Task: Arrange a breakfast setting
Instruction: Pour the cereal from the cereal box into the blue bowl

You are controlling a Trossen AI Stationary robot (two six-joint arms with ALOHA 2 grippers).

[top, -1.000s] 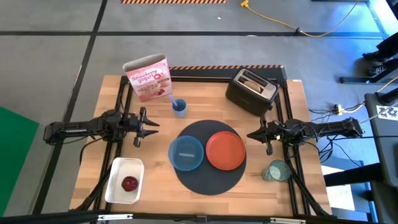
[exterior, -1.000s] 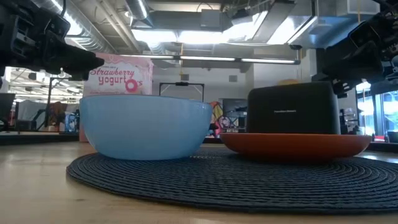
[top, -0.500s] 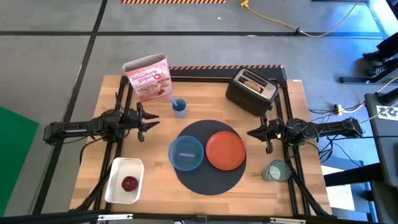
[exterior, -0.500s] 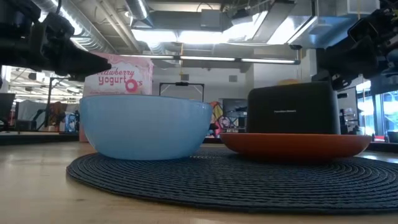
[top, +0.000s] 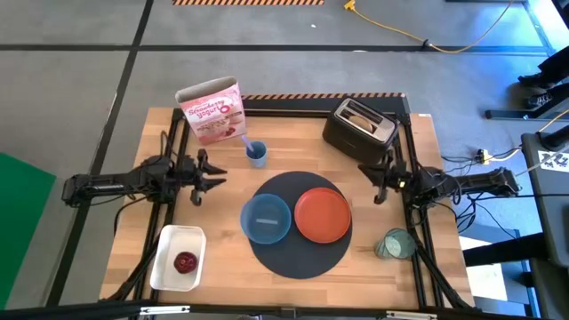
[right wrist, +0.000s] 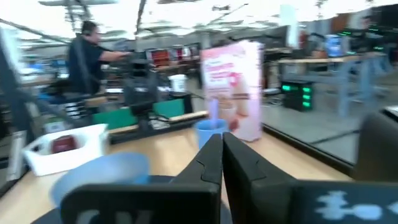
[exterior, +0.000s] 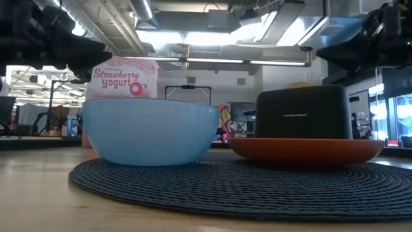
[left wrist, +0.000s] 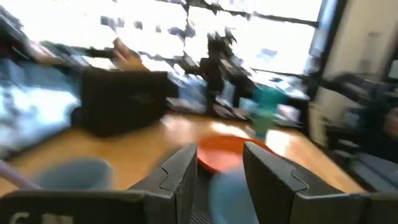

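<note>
On mat (top: 298, 258): blue bowl (top: 266, 218), rigid, slick; grip its rim.
Left gripper (top: 200, 180): jaws apart.
Right gripper (top: 377, 180): jaws together.

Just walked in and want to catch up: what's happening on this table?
A breakfast setting is partly laid: blue bowl and orange plate sit on the dark round mat. Neither pincer holds anything. The left pincer hovers open near the cereal box; the right pincer, shut, is beside the black toaster.
</note>
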